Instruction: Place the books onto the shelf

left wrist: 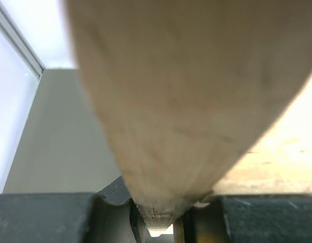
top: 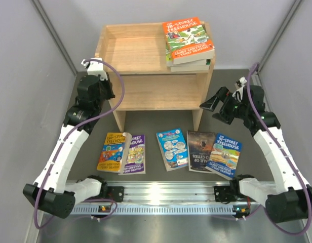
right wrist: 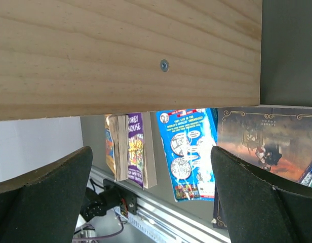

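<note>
The light wooden shelf stands at the back of the table, with two or three books stacked flat on the right of its top tier, an orange one uppermost. Several more books lie in a row on the table in front: orange-yellow, purple, blue, dark and teal. My left gripper is shut on the front edge of the shelf's left side panel, the wood pinched between its fingers. My right gripper hangs open just off the shelf's right side panel, holding nothing.
Grey walls close in the table on the left, right and back. The aluminium base rail runs along the near edge, just below the row of books. In the right wrist view the purple book and blue book show below the panel.
</note>
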Tool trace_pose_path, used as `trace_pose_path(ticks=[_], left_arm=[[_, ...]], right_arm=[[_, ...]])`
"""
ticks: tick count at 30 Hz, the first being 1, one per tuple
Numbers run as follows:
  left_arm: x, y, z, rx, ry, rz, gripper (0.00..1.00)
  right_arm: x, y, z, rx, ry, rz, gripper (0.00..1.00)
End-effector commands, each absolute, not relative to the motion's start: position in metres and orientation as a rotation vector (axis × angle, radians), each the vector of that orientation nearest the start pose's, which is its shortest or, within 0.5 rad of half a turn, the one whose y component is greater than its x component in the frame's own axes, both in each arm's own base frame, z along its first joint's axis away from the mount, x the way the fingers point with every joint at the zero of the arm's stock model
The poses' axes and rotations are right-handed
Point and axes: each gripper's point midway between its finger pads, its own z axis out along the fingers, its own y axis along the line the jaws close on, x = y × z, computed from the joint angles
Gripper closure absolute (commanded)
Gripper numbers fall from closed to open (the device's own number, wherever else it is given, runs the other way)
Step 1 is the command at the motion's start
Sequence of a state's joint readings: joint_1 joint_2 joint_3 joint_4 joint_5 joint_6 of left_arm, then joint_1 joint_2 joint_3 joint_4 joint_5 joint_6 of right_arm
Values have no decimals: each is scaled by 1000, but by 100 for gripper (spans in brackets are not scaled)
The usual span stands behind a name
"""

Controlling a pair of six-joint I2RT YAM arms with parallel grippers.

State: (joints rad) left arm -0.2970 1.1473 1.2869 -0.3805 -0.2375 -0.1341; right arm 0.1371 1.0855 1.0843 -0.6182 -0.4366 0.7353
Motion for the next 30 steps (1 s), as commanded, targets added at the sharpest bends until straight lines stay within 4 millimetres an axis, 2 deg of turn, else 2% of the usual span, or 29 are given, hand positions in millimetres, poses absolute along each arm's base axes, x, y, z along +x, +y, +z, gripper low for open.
trace_pose_path(ticks=[1,2,3,5,7,8,9,10,11,14,19,22,23,24,25,26,28,29,30], left_arm=[[332,-110,354,-190,1858,-447,91],[329,-108,346,-208,1895,-431,74],[327,-105,343,-236,1911,-422,61],[322,-102,339,-263,1948,-412,38],[317,-98,342,-300,1958,-407,26],[307,-94,345,-312,1974,-396,22],[301,-92,348,-317,1976,-394,7],[294,-91,349,-309,1987,-397,2],[284,-89,355,-300,1981,-408,1],[258,-82,338,-336,2049,-399,1],[227,-73,305,-517,2098,-428,1],[212,-73,270,-600,2174,-441,1],[209,-74,252,-646,2221,-430,1],[205,-73,243,-674,2250,-416,2],[198,-70,226,-707,2293,-384,2],[194,-68,221,-762,2296,-378,2],[188,-60,207,-822,2296,-329,1],[187,-58,202,-855,2290,-322,1],[185,-59,197,-867,2301,-324,1]], right_arm=[[272,146,262,342,2212,974,0],[269,147,260,340,2214,976,0],[265,148,253,338,2230,975,0],[259,150,253,324,2229,982,0],[252,155,252,301,2231,992,0],[250,156,253,292,2231,995,0],[247,159,257,270,2225,1000,0],[243,160,260,256,2215,1004,0],[240,163,262,239,2216,1010,0],[232,166,277,219,2178,1038,0],[210,177,308,127,2098,1101,0],[195,192,316,61,2071,1152,0],[183,206,312,27,2090,1208,0],[181,212,311,23,2088,1225,0],[178,222,321,16,2048,1277,0],[160,240,318,-61,2065,1330,0],[156,259,317,-88,2066,1323,0],[136,277,320,-172,2077,1364,0],[140,291,308,-178,2118,1321,0]])
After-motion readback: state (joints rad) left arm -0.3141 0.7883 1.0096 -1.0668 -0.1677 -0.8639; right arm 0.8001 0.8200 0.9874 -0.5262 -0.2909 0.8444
